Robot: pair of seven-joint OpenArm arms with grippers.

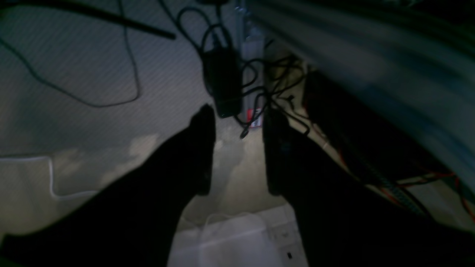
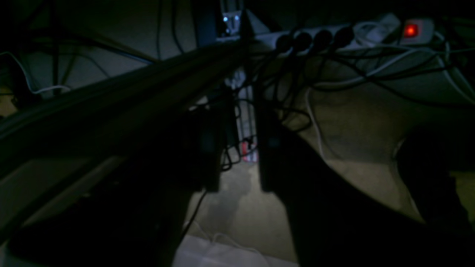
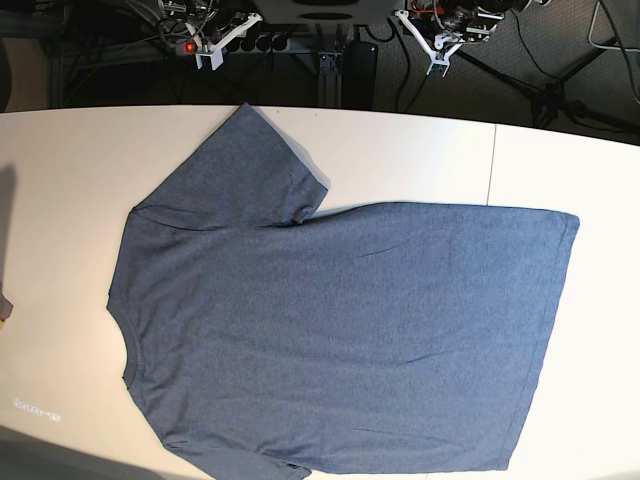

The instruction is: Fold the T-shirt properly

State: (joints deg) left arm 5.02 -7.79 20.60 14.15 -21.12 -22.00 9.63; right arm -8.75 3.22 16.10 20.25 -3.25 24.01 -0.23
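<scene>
the shirt (image 3: 330, 330) lies flat and spread out on the white table (image 3: 420, 160), plain side up. its neck is at the left of the base view and its hem is at the right. one sleeve (image 3: 235, 170) points to the far edge. a bit of the near sleeve is cut off by the picture's edge.

only the base view shows the shirt almost whole. the two wrist views are dark and blurry. they look down at the floor (image 1: 74, 74), with black cables (image 1: 237, 81) and a power strip (image 2: 352, 33) with a red light. a grey blur at the top right of the left wrist view may be cloth or the table edge, i cannot tell which.

the left gripper (image 1: 237, 148) has its two dark fingers apart with nothing between them. the right gripper (image 2: 237, 155) also has a gap between its fingers and holds nothing. both are well apart from the shirt, off the table.
</scene>
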